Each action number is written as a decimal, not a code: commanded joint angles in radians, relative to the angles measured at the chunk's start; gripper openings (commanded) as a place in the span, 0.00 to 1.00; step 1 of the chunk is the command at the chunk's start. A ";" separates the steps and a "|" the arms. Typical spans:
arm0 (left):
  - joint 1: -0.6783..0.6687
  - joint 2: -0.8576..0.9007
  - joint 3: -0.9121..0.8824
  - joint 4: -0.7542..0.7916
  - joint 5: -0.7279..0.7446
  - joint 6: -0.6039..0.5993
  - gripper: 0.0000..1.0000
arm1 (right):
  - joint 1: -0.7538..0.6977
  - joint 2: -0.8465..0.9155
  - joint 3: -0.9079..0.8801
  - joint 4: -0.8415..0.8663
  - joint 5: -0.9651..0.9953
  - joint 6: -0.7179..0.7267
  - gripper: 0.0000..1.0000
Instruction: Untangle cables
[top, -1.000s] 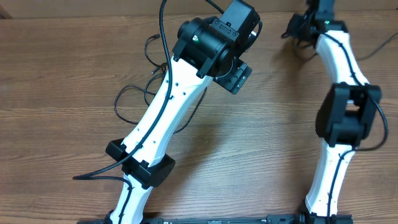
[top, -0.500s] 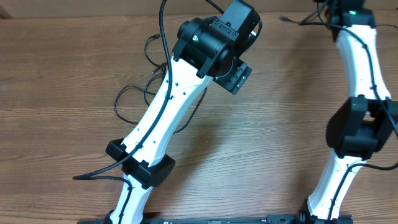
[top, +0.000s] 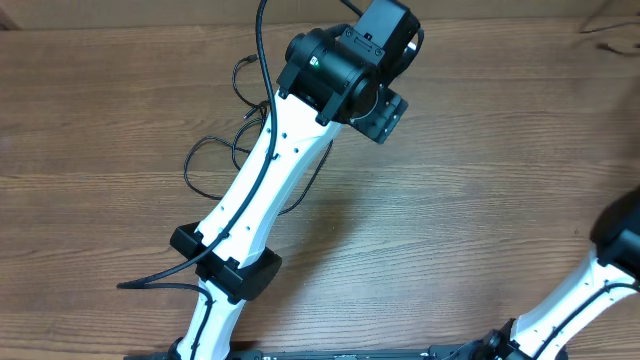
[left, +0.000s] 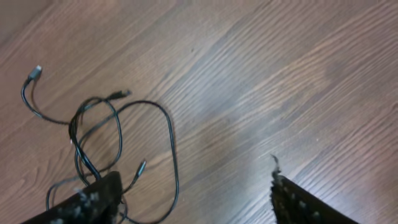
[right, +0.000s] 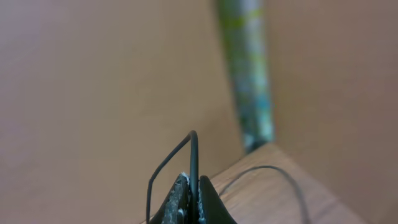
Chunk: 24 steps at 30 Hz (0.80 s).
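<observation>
Showing untangling barely begun: right pincer (right: 189, 186) clamped tight on one strand (right: 194, 155), left pincer (left: 193, 186) wide open and empty above knotted cables (left: 74, 134) on the table (left: 280, 74).

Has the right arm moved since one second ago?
Yes. Judged against the table, the right arm swung rightward, mostly out of the overhead view.

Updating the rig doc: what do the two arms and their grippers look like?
Left arm: white links, bulky black joint housings, a black cord running along it. Right arm: same white link and black joint. Left gripper: black fingers with dotted pads. Right gripper: dark, narrow fingers with pale specks.
</observation>
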 joint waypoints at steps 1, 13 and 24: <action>0.006 -0.004 0.002 0.005 0.008 -0.006 0.69 | -0.035 0.064 0.013 0.014 -0.021 0.051 0.04; 0.005 -0.004 0.002 0.027 0.008 -0.014 0.63 | -0.071 0.318 0.012 -0.016 -0.019 0.106 0.04; 0.005 -0.004 0.002 0.043 0.008 -0.013 0.63 | -0.071 0.404 0.006 -0.027 0.109 0.106 0.07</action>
